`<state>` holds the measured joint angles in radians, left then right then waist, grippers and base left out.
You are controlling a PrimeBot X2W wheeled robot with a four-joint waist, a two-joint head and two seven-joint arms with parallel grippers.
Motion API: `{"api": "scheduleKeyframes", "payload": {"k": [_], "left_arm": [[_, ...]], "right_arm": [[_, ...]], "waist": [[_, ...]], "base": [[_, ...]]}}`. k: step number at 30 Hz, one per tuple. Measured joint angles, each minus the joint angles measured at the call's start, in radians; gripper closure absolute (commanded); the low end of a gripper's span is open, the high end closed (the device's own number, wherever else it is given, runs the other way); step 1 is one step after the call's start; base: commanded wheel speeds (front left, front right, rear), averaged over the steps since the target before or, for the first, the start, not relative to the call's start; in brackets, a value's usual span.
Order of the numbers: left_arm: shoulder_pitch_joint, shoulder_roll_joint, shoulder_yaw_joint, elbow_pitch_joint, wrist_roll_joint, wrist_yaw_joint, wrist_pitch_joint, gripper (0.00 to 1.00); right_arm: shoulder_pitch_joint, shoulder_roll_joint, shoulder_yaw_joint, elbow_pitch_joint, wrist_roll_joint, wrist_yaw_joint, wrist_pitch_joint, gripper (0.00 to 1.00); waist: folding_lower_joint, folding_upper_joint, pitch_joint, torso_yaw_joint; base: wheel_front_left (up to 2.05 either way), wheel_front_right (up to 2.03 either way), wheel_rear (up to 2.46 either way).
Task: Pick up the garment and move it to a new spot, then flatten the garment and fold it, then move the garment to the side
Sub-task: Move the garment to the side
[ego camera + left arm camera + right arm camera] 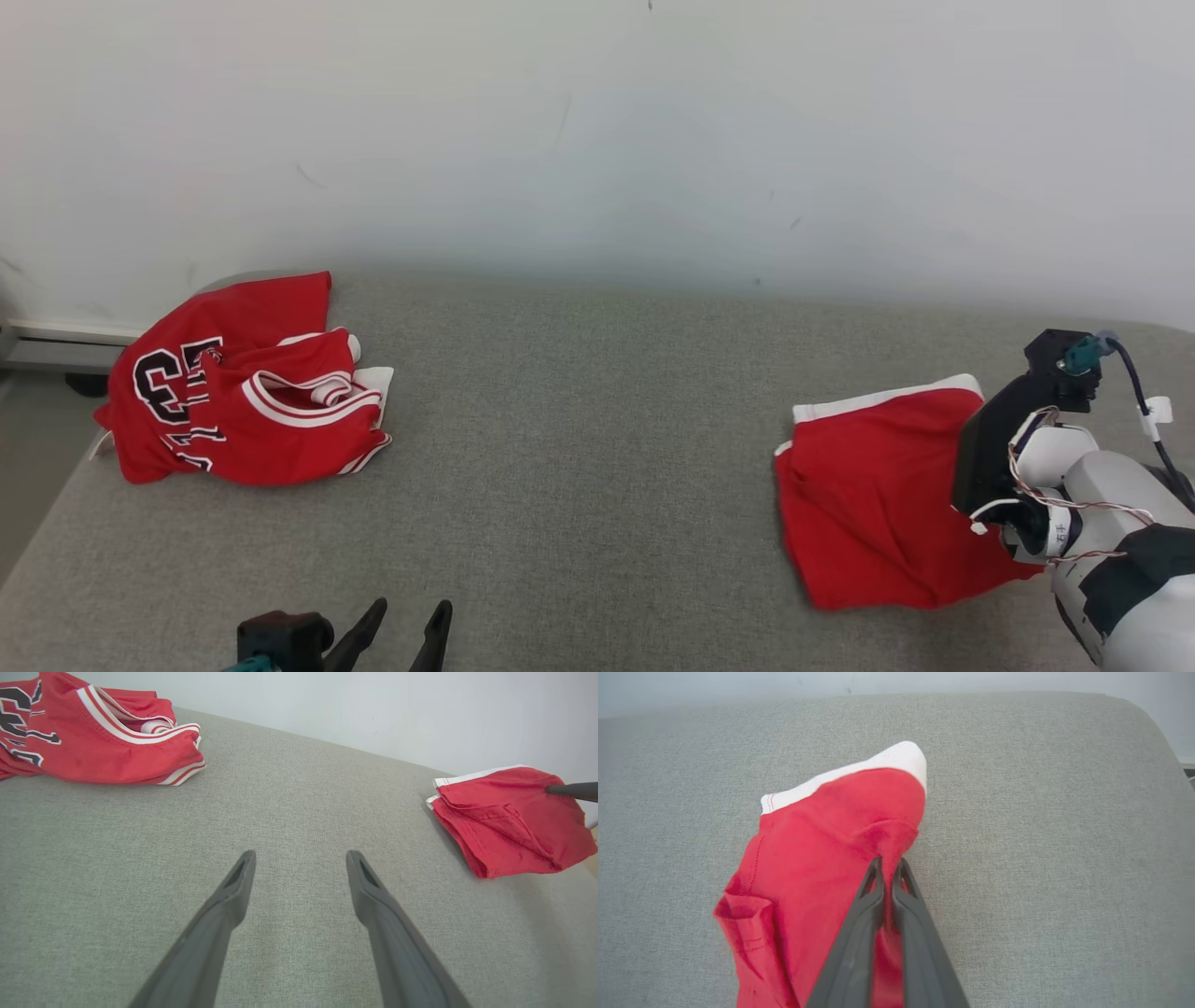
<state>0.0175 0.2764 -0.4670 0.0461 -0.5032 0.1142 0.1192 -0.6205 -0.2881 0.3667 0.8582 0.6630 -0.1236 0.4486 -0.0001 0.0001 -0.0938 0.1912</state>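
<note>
Closest, the right gripper (888, 863), fingers nearly touching, pinches the folded red shorts (868, 504) lying at four o'clock on the grey cushion (597, 420). At seven o'clock the left gripper (411, 611) gapes wide, empty. A red jersey (243, 392) sits crumpled at nine o'clock.

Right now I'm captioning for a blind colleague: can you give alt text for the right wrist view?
The right claw is shut on a fold of the red garment with a white band. The garment lies bunched on a grey fabric surface, a pale wall beyond.
</note>
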Motion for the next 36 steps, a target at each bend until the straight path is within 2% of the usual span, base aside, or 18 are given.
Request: {"api": "scheduleKeyframes", "payload": {"k": [8, 19, 28, 36], "left_arm": [[0.000, 0.000, 0.000, 0.001, 0.000, 0.000, -0.004, 0.00], [-0.002, 0.012, -0.024, -0.007, 0.003, -0.009, 0.012, 0.00], [-0.002, 0.035, -0.026, -0.029, 0.011, -0.010, 0.023, 0.00], [-0.005, 0.043, -0.030, -0.054, 0.012, -0.018, 0.043, 0.00]], "right_arm": [[0.014, -0.036, -0.007, -0.008, -0.015, 0.000, -0.010, 1.00], [0.050, -0.189, -0.044, 0.037, -0.033, -0.001, -0.018, 1.00], [0.062, -0.278, -0.026, 0.038, -0.076, 0.015, -0.035, 1.00], [0.060, -0.336, -0.007, 0.036, -0.139, 0.009, -0.079, 1.00]], "waist": [[0.0001, -0.0001, -0.004, -0.004], [0.0000, 0.0000, 0.001, 0.033], [0.0001, 0.0000, 0.027, 0.071], [0.0000, 0.0000, 0.068, 0.101]], "base": [[0.00, 0.00, 0.00], [0.00, 0.00, 0.00], [0.00, 0.00, 0.00], [0.00, 0.00, 0.00]]}}
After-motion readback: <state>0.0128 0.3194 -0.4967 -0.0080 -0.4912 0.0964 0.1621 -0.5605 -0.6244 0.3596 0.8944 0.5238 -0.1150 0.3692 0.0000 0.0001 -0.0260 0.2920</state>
